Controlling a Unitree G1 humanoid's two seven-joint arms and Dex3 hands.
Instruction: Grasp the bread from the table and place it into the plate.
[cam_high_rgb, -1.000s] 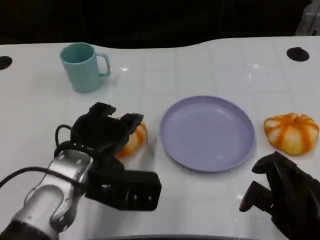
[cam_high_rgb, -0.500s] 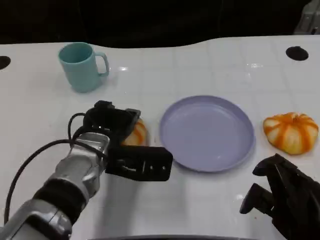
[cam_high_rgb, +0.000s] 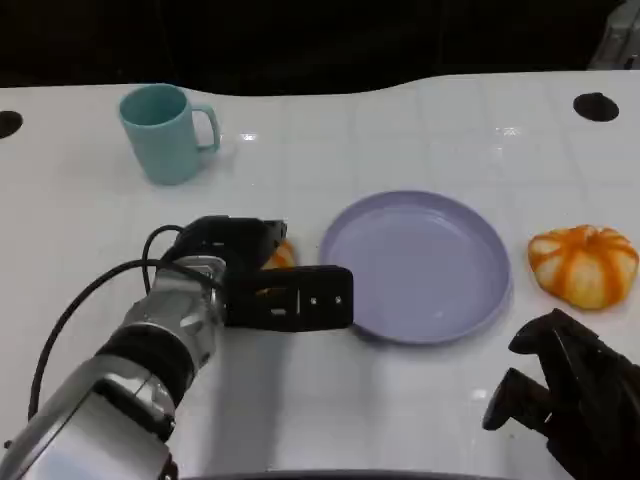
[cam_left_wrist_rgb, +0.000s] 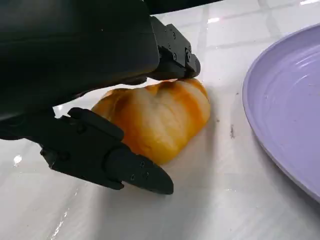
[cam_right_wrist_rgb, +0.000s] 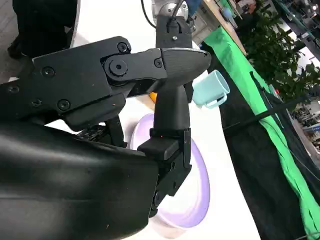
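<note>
Since a second ago the left robot hand (cam_high_rgb: 262, 280) has swung over and lowered around the bread (cam_high_rgb: 278, 256) beside the plate (cam_high_rgb: 415, 266), so that in the head view most of the roll is now hidden and only an orange edge shows next to the black fingers. Its forearm now reaches in more steeply from the lower left. Neither the plate nor the teal mug (cam_high_rgb: 165, 132) at the far left of the worktop (cam_high_rgb: 400, 130) has shifted.

From the left wrist view, the bread (cam_left_wrist_rgb: 156, 117) lies flat on the worktop just beside the plate's rim (cam_left_wrist_rgb: 280, 110), not yet lifted. One finger (cam_left_wrist_rgb: 172, 52) rests against the top of the roll and another (cam_left_wrist_rgb: 107, 157) lies low along its near side, so the hand brackets it on two sides (a firm pinch is not plain, since the lower finger may only lie alongside the crust). I judge the grasp to be not yet begun, the fingers still spread wide.

A second orange bun (cam_high_rgb: 583, 264) sits on the far side of the plate, untouched. The right robot hand (cam_high_rgb: 565, 400) hangs at the lower right with fingers curled in on nothing.

What remains is to close the fingers, lift, and carry the bread across to the plate.
</note>
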